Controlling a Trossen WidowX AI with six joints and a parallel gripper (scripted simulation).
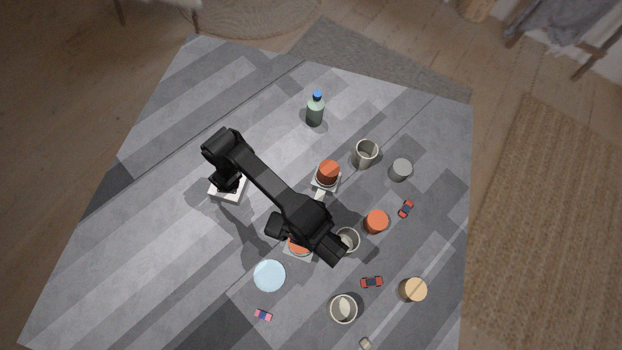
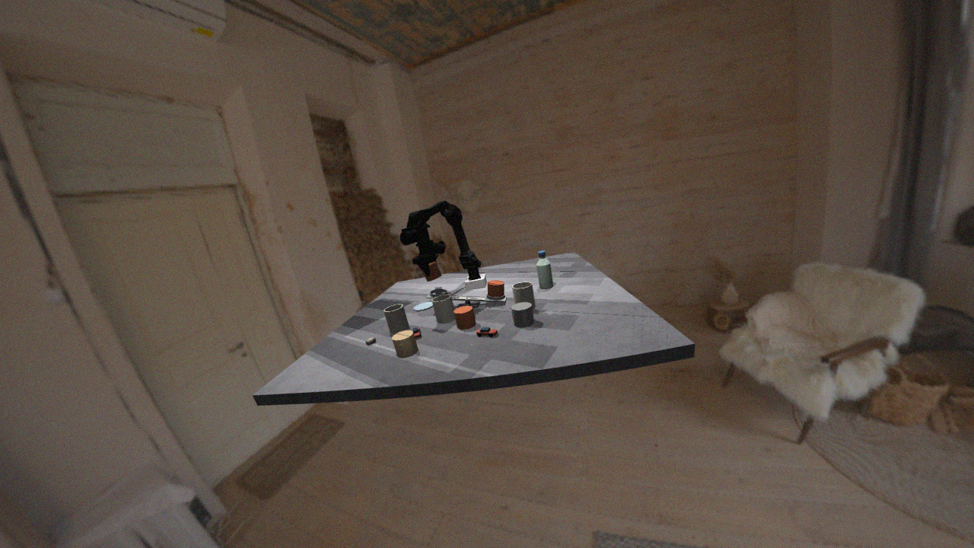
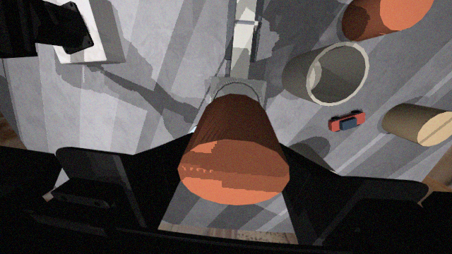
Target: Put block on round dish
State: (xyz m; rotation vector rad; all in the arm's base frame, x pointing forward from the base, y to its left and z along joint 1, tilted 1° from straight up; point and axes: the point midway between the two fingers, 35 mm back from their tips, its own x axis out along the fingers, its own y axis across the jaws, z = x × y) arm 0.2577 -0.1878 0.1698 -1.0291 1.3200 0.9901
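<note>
My gripper (image 1: 298, 240) (image 2: 430, 272) (image 3: 233, 140) is shut on an orange cup (image 3: 234, 173) and holds it above the near end of the balance (image 1: 319, 194) (image 3: 241, 46). In the wrist view the cup covers most of that end's ringed pan. The other orange cup (image 1: 328, 172) (image 2: 495, 288) stands on the far end. The round pale blue dish (image 1: 269, 275) (image 2: 422, 306) lies beside the near end, with no cup seen above it. I cannot see the block; the held cup and the arm hide the inside of the near pan.
Close to the balance stand open grey cups (image 1: 348, 239) (image 3: 337, 74) (image 1: 366, 152) and an orange cylinder (image 1: 376, 221). Farther out are another open cup (image 1: 343, 308), a grey cylinder (image 1: 401, 168), a tan cylinder (image 1: 415, 289), red toy cars (image 1: 371, 282) (image 1: 406, 208) and a bottle (image 1: 314, 112).
</note>
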